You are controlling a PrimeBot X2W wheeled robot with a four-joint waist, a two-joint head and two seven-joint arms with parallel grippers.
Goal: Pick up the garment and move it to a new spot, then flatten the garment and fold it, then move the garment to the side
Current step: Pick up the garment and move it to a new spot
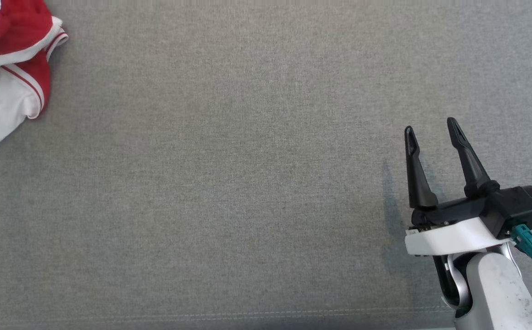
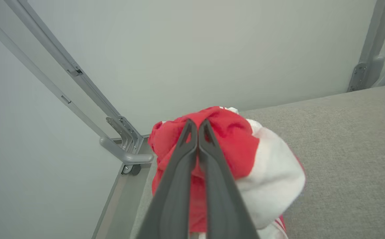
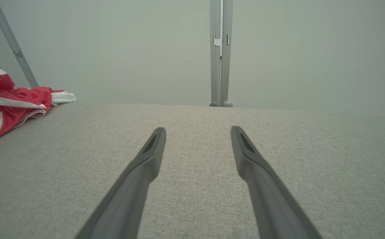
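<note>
The grey table gives wide open room across its middle and right. The red-and-white garment lies bunched at the far left corner, by the edge. The right gripper points forward at the near right, fingers spread, holding nothing. The left gripper is closed tight at the garment; I cannot tell whether cloth is pinched.

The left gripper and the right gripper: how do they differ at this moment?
The left gripper has its fingers pressed together; the right gripper holds its fingers wide apart. The left gripper is up against the crumpled red and white garment, though whether cloth is pinched I cannot tell; the right gripper is over the bare grey fabric surface, well away from the garment. Both have two long dark fingers.
</note>
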